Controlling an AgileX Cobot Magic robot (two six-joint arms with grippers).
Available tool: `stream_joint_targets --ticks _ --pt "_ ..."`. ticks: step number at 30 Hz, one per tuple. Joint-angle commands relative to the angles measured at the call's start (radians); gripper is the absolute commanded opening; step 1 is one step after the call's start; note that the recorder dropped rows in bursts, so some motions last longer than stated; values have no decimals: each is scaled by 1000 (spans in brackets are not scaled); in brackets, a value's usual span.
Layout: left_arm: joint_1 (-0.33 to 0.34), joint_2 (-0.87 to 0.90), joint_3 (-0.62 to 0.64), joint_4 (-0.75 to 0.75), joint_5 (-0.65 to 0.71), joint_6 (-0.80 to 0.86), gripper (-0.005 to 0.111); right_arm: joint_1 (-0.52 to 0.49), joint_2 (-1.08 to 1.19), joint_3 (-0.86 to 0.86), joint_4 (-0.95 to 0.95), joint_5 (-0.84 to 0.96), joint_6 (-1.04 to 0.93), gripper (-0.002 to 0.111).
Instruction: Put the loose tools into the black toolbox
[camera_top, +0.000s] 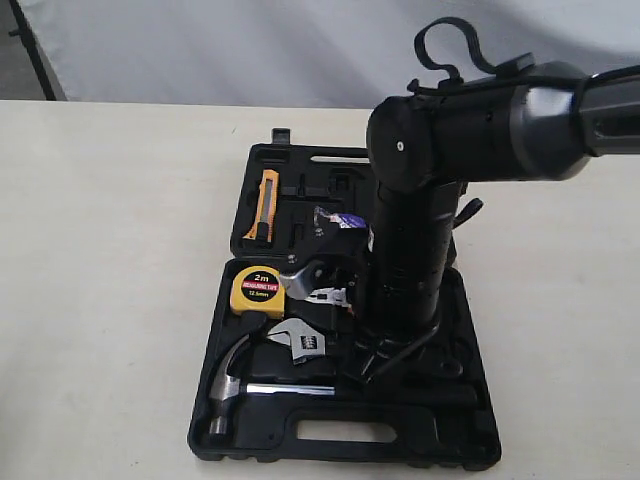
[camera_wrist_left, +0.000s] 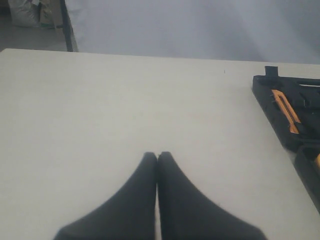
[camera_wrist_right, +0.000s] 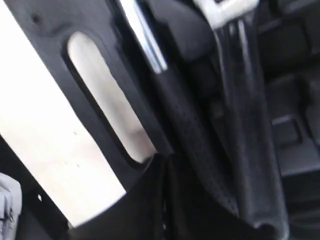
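Note:
The black toolbox (camera_top: 470, 440) lies open on the table. In its near half rest the claw hammer (camera_top: 232, 375) and the adjustable wrench (camera_top: 300, 343). The small tape roll (camera_top: 335, 220) sits in the far half. My right gripper (camera_top: 367, 368) reaches down into the near half. Its fingers are shut (camera_wrist_right: 167, 161), with nothing visible between them, right beside the hammer's black handle (camera_wrist_right: 200, 140) and near the slot-shaped handle cutout (camera_wrist_right: 105, 95). The wrench handle (camera_wrist_right: 250, 125) runs alongside. My left gripper (camera_wrist_left: 158, 155) is shut and empty over bare table, left of the toolbox (camera_wrist_left: 272, 92).
A yellow tape measure (camera_top: 258, 290) and pliers (camera_top: 318, 280) lie in the near half. An orange utility knife (camera_top: 266, 203) sits in the far half. The right arm (camera_top: 410, 240) hides the middle of the case. Bare table surrounds the toolbox.

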Motion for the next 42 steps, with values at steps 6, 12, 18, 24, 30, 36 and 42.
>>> stream_joint_targets --ticks 6,12,18,24,30,36,42 --pt "3 -8 9 -14 -17 -10 1 -7 18 46 -116 29 77 0" --pt "3 -8 9 -14 -17 -10 1 -7 38 54 -245 20 166 0" --pt "3 -8 9 -14 -17 -10 1 -7 38 54 -293 -33 205 0" --pt "3 -8 9 -14 -17 -10 1 -7 51 54 -313 -90 205 0" --pt "3 -8 9 -14 -17 -10 1 -7 14 -14 -339 -15 269 0" --pt "3 -8 9 -14 -17 -10 1 -7 -20 -56 -248 -154 316 0" --pt "3 -8 9 -14 -17 -10 1 -7 132 27 -238 -269 327 0"
